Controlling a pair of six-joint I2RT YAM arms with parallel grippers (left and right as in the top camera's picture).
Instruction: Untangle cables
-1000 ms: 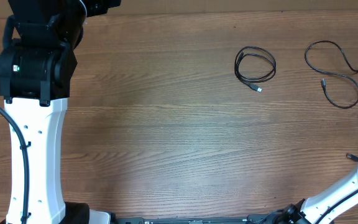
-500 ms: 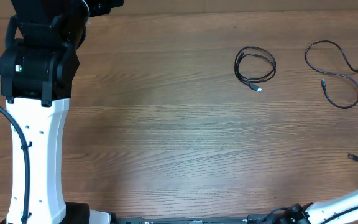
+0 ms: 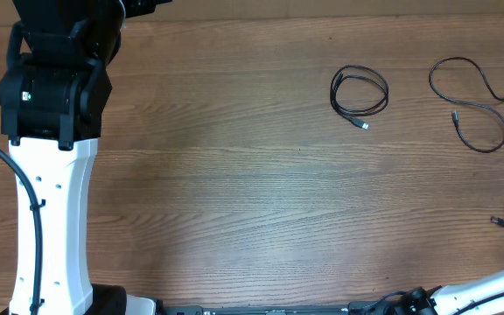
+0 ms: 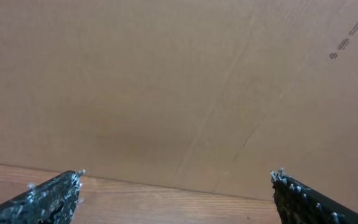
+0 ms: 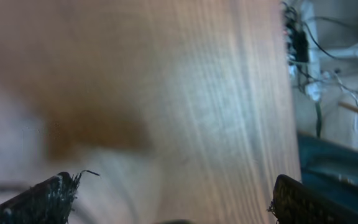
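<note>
A wooden table (image 3: pixel 252 175) holds three cables. A small, tightly coiled thin black cable (image 3: pixel 336 96) lies right of centre towards the far edge. A larger, loose black cable loop (image 3: pixel 478 105) lies apart, nearer the right edge. A third thin black cord (image 3: pixel 497 221) curls off that edge. The left gripper (image 4: pixel 178 180) faces a brown cardboard wall (image 4: pixel 166 81), jaws wide, holding nothing. The right gripper (image 5: pixel 174 186) is over blurred wood, equally wide and empty.

Overhead straight down — right wrist low over table (image 3: pixel 252 201).
</note>
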